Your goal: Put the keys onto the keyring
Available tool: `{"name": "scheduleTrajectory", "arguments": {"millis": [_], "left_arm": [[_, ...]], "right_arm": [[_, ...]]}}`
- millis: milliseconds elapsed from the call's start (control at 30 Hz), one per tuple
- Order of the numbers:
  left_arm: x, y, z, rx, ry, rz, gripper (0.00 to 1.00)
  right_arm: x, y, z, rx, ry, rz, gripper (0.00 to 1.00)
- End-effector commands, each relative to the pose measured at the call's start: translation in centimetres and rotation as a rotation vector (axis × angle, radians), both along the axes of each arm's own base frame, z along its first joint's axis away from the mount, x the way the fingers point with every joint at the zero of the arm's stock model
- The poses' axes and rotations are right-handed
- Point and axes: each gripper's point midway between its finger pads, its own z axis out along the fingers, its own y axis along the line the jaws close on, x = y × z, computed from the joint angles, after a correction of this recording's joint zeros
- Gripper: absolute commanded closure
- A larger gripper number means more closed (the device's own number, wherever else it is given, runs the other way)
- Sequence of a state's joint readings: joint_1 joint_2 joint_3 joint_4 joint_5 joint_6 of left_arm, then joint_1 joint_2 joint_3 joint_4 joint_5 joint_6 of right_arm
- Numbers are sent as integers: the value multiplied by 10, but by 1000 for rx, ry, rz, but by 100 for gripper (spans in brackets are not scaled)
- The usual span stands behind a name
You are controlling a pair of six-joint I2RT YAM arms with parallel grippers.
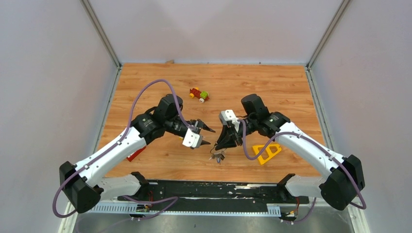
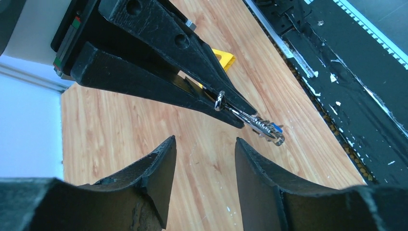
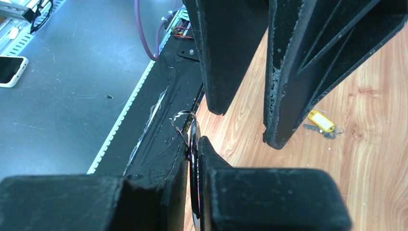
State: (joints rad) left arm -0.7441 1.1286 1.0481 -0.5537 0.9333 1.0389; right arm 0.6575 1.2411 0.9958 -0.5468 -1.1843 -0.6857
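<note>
Right gripper (image 1: pixel 226 142) pinching keyring (image 2: pixel 216 103) edge-on over counter (image 1: pixel 291 87) centre; keys (image 2: pixel 267 129) dangling at its six o'clock. Left gripper (image 1: pixel 212 137) hovering spread at nine. Ring looking thin, stiff, slippery; grasping flat key heads seems safest.

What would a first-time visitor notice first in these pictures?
Two black pincers meet nose to nose over the middle of the wooden table: the right pincer is shut on a thin silver keyring with keys dangling from it, while the left pincer faces it, open. Farther back sits a small toy car, and a yellow triangle lies by the right pincer.
</note>
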Motion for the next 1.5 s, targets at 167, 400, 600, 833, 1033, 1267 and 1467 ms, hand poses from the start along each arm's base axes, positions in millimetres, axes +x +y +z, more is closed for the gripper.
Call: {"name": "scheduleTrajectory", "arguments": {"millis": [167,400,600,833,1033,1267,1467], "left_arm": [[-13,-13,19,-67,-12,-112,49],[-23,-17,21,-64,29,-151,59],[-25,-17,16,-53,37,-160,66],[-26,-17,15,-50,41,-166,73],[-28,-18,14,-52,53,-179,75],[-30,-19,17,-62,62,-183,78],[-31,-20,18,-65,71,-188,79]], "right_arm": [[-4,4,18,59,0,69,100],[-3,5,16,50,5,71,100],[-2,4,16,49,3,68,100],[-2,4,16,46,1,66,100],[-1,4,15,42,1,62,100],[-1,5,15,40,3,63,100],[0,5,15,40,0,62,100]]}}
